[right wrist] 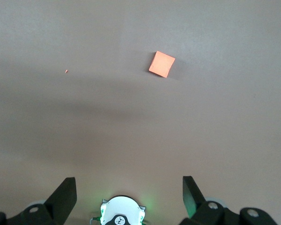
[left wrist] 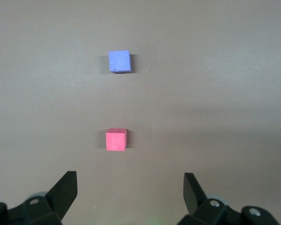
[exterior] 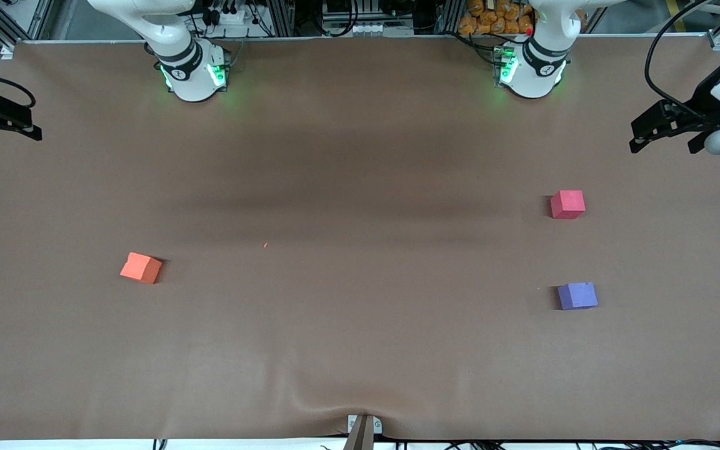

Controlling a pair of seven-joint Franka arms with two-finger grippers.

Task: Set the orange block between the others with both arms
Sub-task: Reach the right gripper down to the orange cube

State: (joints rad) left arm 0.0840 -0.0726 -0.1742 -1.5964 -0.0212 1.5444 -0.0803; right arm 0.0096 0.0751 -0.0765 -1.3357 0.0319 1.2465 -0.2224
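Note:
The orange block (exterior: 141, 267) (right wrist: 161, 64) lies alone on the brown table toward the right arm's end. A pinkish-red cube (exterior: 567, 204) (left wrist: 116, 139) and a purple cube (exterior: 577, 295) (left wrist: 120, 62) sit toward the left arm's end, the purple one nearer the front camera, with a bare gap between them. My left gripper (exterior: 663, 140) (left wrist: 130, 187) hangs open and empty over the table's edge at its own end, looking toward those two cubes. My right gripper (exterior: 7, 134) (right wrist: 129, 187) hangs open and empty over the edge at its end.
A tiny orange speck (exterior: 265, 245) (right wrist: 66, 71) lies mid-table. The right arm's base (exterior: 194, 69) (right wrist: 122, 213) and the left arm's base (exterior: 532, 69) glow green at the table's back edge. A metal clamp (exterior: 363, 428) grips the rumpled cover at the front edge.

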